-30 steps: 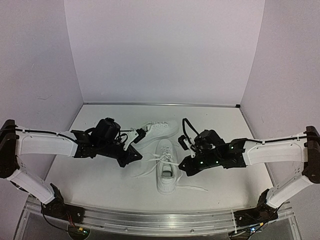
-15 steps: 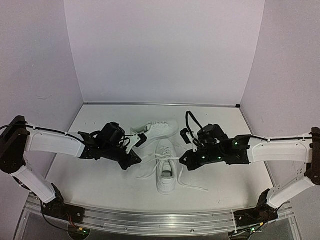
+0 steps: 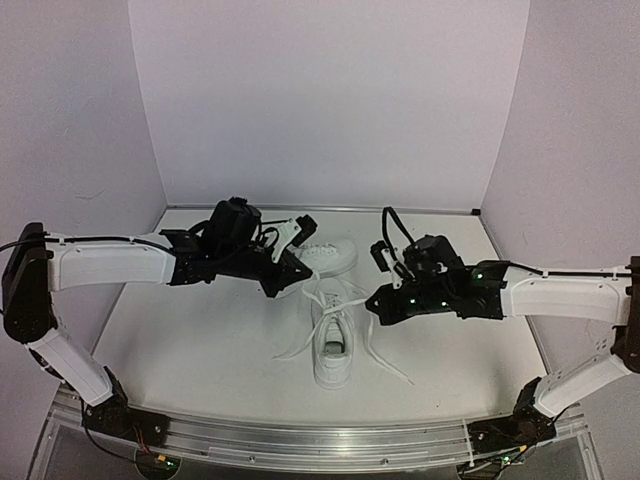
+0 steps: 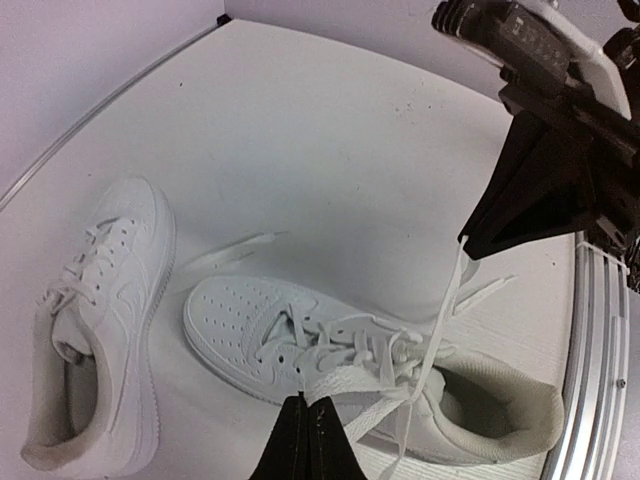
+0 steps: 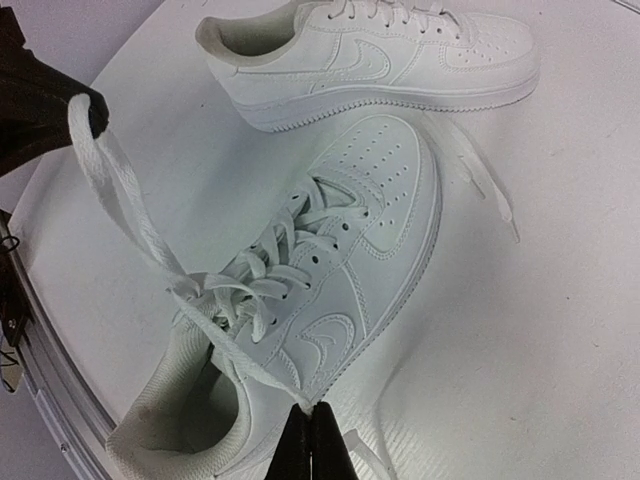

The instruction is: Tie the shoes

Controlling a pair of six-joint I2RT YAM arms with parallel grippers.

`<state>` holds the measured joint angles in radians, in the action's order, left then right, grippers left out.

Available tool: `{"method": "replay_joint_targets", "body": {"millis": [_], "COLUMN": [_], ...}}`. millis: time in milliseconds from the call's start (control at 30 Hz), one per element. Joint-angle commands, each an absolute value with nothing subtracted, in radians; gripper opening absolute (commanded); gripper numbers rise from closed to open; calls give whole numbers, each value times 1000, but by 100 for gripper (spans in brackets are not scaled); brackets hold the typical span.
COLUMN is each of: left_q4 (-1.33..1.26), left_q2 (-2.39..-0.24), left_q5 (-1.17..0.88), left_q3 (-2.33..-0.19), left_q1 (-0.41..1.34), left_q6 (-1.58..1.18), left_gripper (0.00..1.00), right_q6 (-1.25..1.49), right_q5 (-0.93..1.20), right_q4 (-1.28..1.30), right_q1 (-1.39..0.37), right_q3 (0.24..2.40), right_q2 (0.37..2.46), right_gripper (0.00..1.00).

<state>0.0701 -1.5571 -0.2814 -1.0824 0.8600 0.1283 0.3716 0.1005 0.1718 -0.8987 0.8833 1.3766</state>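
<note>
Two laces [image 5: 120, 190], likely floppy and slippery, clamped flat-side tight in our left fingers [image 4: 308, 435] and right fingers [image 5: 310, 435].

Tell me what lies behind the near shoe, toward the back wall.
The second shoe lies crosswise just past the near shoe's toe. In the top view the left gripper, shut on a lace, covers its heel end.

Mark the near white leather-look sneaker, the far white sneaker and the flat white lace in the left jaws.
Near white leather-look sneaker [image 3: 334, 370]: top view, heel.
Far white sneaker [image 5: 360, 65]: right wrist view, side panel.
Flat white lace [image 5: 125, 190]: right wrist view, stretched middle.
</note>
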Motion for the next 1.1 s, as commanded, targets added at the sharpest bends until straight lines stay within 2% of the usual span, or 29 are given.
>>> {"method": "replay_joint_targets", "body": {"millis": [0, 233, 567, 833, 933, 1067], "left_q4": [79, 117, 129, 274, 333, 333], "left_q2": [-1578, -1555, -1442, -1507, -1542, -1533], "left_q5": [-313, -321, -375, -258, -198, -245], "left_q3": [-1161, -1153, -916, -909, -930, -932], "left_q1": [856, 856, 857, 880, 889, 891], "left_q6": [163, 168, 195, 297, 329, 340], "left_gripper": [0, 0, 0, 0, 2, 10], "right_q6": [382, 400, 417, 396, 388, 375], "right_q5": [72, 105, 200, 313, 341, 367], "right_q4": [184, 193, 174, 78, 63, 61], "right_q1": [-887, -884, -884, -885, -885, -885], "right_q3": [870, 813, 717, 739, 761, 785], "right_q2": [1302, 1269, 1239, 1342, 1370, 1398], "right_gripper": [0, 0, 0, 0, 0, 0]}}
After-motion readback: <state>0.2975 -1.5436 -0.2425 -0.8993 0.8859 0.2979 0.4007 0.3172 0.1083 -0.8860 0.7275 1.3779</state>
